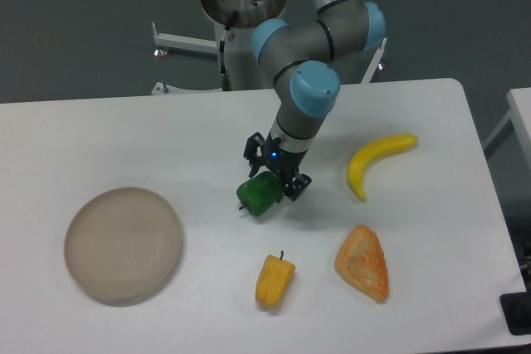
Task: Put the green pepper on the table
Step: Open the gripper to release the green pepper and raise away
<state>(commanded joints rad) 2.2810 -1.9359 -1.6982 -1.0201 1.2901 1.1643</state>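
A dark grey floor lies behind the white counter (124, 134), whose far edge runs beneath the arm's base. Near the middle of the counter, a little toward the far edge, the claw (272, 181) has let go of the green pepper (257, 194), its dark fingers set against the pepper's upper right side while the fruit leans with its stem toward the near-left. The pepper looks to be down at the surface or just above it; a faint shadow sits tight under it, so I cannot tell whether it is touching.

Judging by that, the carrying part seems done and the pepper is over a bare patch, well apart from the round plate (124, 243) near the left edge. What appears left is to lift away.

Toward the near edge lie the yellow pepper (274, 280) and an orange wedge of food (363, 261); the banana (377, 162) lies toward the right edge.
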